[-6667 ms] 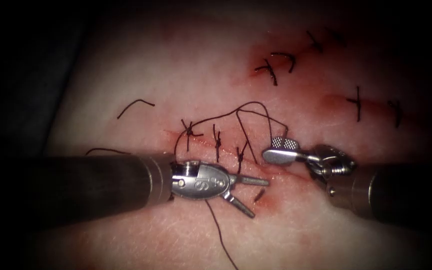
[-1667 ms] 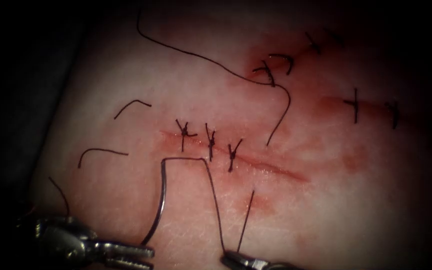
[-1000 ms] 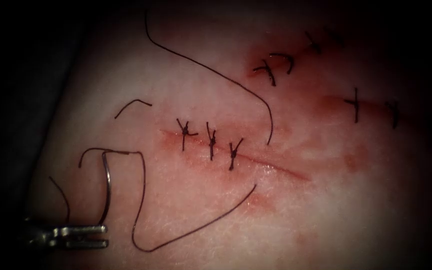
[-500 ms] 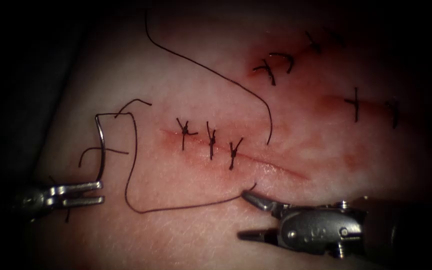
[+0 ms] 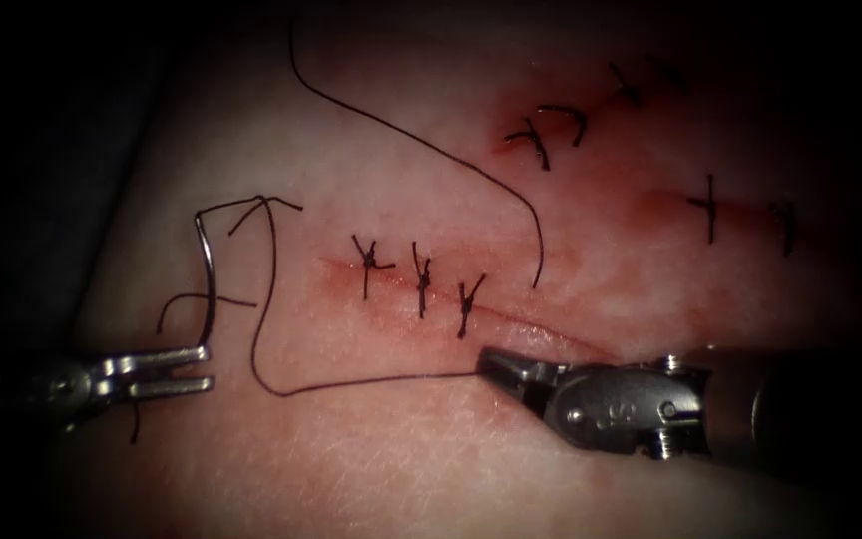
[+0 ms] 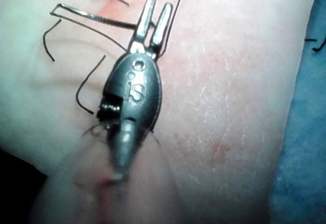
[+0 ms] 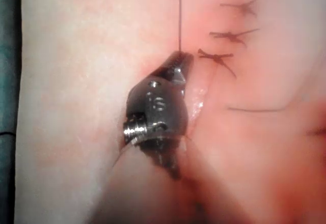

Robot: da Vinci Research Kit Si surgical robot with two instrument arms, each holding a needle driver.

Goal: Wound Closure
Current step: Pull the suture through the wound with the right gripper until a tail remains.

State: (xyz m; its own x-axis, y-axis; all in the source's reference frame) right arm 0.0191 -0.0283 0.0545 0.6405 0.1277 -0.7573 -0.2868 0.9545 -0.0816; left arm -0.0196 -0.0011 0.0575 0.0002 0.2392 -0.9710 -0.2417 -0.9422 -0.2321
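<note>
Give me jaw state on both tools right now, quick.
Left tool: shut on the needle near one end, needle out of the tissue, left of the cut.
Right tool: shut on the thread.

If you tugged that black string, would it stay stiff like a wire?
Probably floppy: the thread lies in loose bends on the tissue. The right tool, shut on it, likely slides it easily. The needle in the left tool looks rigid.

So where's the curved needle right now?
In the endoscope view the needle is out of the tissue, left of the cut and its three stitches, with the left tool holding one end of its curve.
</note>
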